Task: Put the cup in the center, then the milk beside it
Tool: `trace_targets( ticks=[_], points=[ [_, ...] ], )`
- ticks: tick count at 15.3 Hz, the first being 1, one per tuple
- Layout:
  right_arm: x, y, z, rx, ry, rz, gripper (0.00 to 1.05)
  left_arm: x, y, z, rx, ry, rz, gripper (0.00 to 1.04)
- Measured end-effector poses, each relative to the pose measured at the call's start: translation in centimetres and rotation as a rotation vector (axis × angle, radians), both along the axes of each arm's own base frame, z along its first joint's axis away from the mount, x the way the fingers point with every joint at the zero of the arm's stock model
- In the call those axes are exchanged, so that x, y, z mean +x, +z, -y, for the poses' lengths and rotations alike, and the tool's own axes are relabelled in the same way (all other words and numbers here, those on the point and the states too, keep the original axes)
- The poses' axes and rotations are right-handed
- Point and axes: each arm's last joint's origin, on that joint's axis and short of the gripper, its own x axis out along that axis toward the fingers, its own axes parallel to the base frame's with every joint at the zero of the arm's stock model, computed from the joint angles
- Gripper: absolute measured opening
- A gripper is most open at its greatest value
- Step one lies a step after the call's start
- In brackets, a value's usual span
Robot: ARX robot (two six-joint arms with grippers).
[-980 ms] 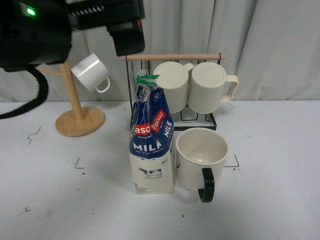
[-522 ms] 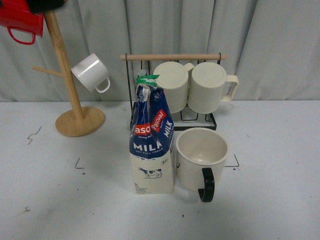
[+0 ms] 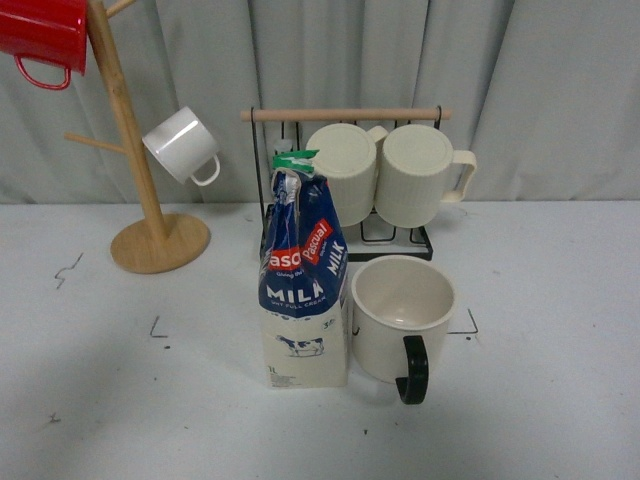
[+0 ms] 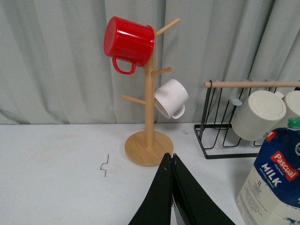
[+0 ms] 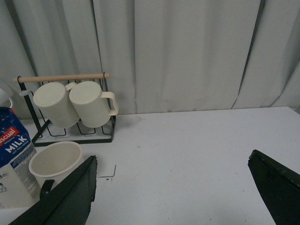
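Front view: cup (image 3: 400, 315) smiley hidden behind milk (image 3: 304, 290); left tool (image 4: 172, 158) clenched, right tool (image 5: 173, 183) released.

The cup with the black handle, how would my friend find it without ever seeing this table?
Find the tall blue milk carton mid-table. The cup stands upright, right beside it. Only it has a black handle; the ribbed mugs behind hang on a wire rack.

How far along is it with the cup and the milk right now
Both placements look done: the cup stands upright mid-table with the milk upright right beside it, touching or nearly so. Nothing is in hand: the left gripper is shut and empty, the right gripper is open and empty, both clear of the items. Nothing obvious remains.
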Motion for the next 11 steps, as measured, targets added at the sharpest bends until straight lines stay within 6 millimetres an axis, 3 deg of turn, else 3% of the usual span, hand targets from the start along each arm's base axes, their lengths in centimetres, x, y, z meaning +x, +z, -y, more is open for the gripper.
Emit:
trace_targets(
  ticks=[2, 11],
  points=[
    [0.0, 0.0, 0.0, 0.000, 0.000, 0.000, 0.98, -0.6, -0.2, -1.0, 0.000, 0.019, 0.009, 0.02],
    [0.0, 0.0, 0.0, 0.000, 0.000, 0.000, 0.98, -3.0, -2.0, -0.9, 0.000, 0.000, 0.011, 0.02]
  ],
)
